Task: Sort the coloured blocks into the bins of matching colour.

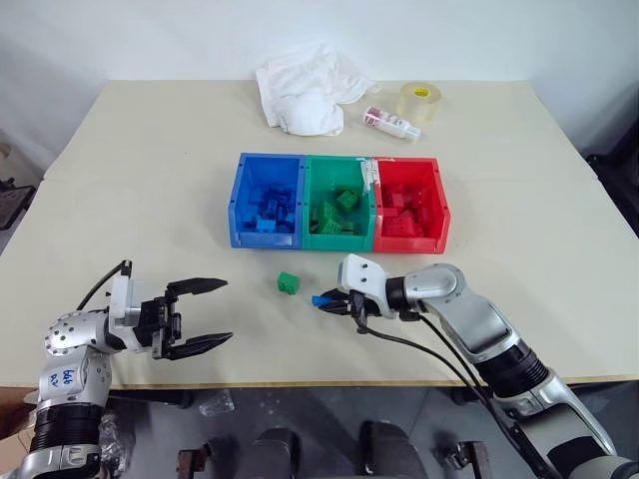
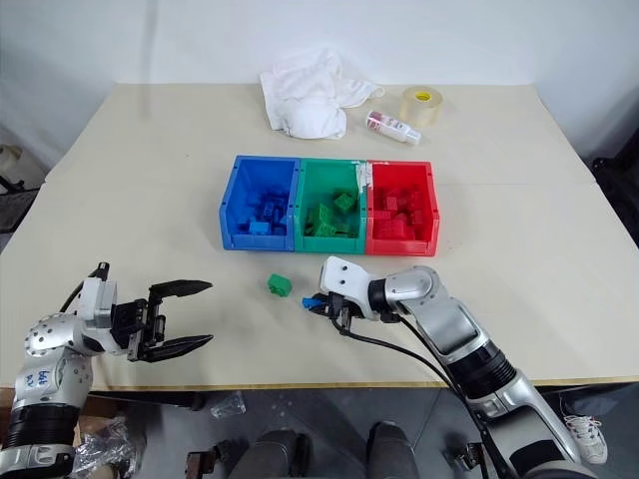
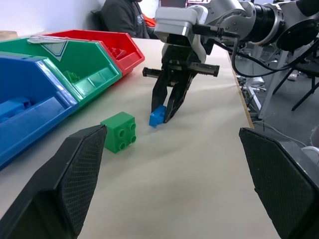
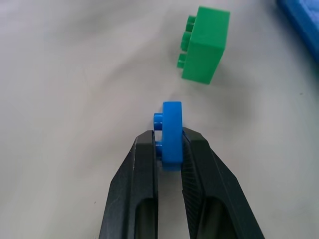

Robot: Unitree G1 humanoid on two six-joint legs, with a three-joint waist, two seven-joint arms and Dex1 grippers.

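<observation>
Your right gripper (image 4: 172,149) pinches a blue block (image 4: 172,132).
Your left gripper (image 1: 200,314) hangs wide open, holding nothing; a green block (image 1: 288,283) lies just beside the blue one.

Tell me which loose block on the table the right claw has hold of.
The blue block, pinched between the right claw's fingers. The green block sits free on the table beside it, untouched.

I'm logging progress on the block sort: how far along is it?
Mostly done: the blue bin, green bin and red bin each hold blocks of their own colour. In hand: the right gripper is shut on a blue block at the table, not yet carried to its bin. Left: one green block on the table. The left gripper is open and empty.
</observation>
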